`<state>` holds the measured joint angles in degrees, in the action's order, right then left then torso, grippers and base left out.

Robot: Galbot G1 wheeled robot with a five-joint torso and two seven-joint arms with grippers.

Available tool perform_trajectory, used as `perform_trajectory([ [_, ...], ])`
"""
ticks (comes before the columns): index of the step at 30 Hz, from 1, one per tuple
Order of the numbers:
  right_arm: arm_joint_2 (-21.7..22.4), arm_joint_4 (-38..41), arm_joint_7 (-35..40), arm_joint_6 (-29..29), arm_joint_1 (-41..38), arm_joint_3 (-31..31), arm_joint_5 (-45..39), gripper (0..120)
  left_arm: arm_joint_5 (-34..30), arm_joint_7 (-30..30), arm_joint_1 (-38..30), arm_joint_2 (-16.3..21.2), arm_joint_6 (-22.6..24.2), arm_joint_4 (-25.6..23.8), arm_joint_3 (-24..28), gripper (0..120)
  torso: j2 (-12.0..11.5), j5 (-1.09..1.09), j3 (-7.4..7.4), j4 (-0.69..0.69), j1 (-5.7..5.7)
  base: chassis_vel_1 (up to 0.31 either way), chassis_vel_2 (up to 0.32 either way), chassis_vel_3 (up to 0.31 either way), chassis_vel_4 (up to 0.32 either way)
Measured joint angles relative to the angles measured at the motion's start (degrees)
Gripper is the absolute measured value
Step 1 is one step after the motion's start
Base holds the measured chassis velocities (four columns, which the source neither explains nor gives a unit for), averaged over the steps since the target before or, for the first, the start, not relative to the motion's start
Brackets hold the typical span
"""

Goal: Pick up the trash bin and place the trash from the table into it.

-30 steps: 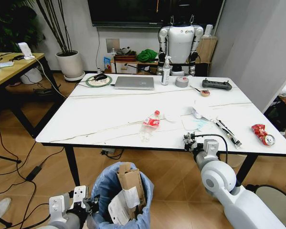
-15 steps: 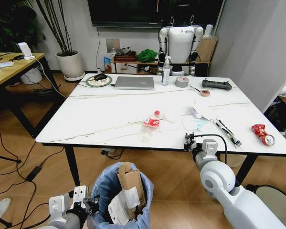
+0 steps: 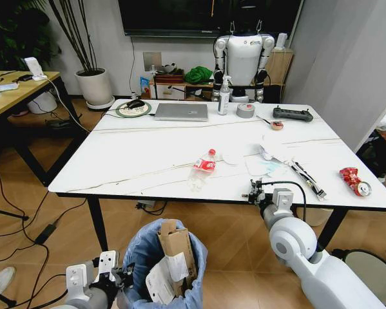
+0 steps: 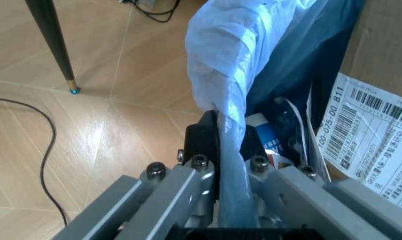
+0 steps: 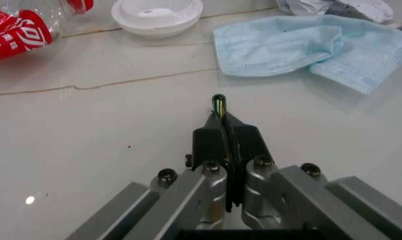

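Your left claw (image 4: 220,150) pinches the blue-bagged round trash bin's (image 3: 141,257) rim; right claw (image 5: 225,135) pinches a thin green-edged strip (image 5: 218,102) above the white marble bench (image 3: 141,154).

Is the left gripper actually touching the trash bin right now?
Touching. In the left wrist view the left gripper has its fingers shut on the rim of the trash bin, with the blue bag liner pinched between them.
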<state>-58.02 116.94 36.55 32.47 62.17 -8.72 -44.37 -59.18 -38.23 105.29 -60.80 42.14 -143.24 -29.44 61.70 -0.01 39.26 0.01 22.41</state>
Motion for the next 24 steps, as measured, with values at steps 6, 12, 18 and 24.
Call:
perform_trajectory([
  [6, -0.09, -0.12, -0.01, -0.06, 0.03, -0.03, 0.28, 0, 0.12, 0.13, 0.04, -0.02, 0.00, 0.00, -0.01, 0, 0.00, 0.00, 0.00, 0.00, 0.00, 0.000, 0.000, 0.000, 0.000],
  [12, -0.35, 0.08, 0.13, -0.08, -0.25, -0.03, 0.17, 0, 0.13, 0.18, 0.10, 0.07, 0.00, 0.00, -0.10, 0, 0.00, 0.01, 0.01, 0.00, 0.00, 0.000, 0.000, 0.000, 0.000],
  [18, -0.41, 0.60, 0.91, -0.03, -0.73, 0.14, -0.81, 12, 0.15, 0.21, 0.09, 0.12, 0.00, 0.00, -0.13, 0, 0.00, 0.01, 0.01, 0.00, 0.00, 0.000, 0.000, 0.000, 0.000],
  [24, -0.40, 1.02, 1.46, 0.03, -1.12, 0.06, -1.58, 30, 0.21, 0.24, 0.08, 0.07, 0.00, 0.00, -0.09, 0, 0.00, 0.01, 0.01, 0.00, 0.00, 0.000, 0.000, 0.000, 0.000],
])
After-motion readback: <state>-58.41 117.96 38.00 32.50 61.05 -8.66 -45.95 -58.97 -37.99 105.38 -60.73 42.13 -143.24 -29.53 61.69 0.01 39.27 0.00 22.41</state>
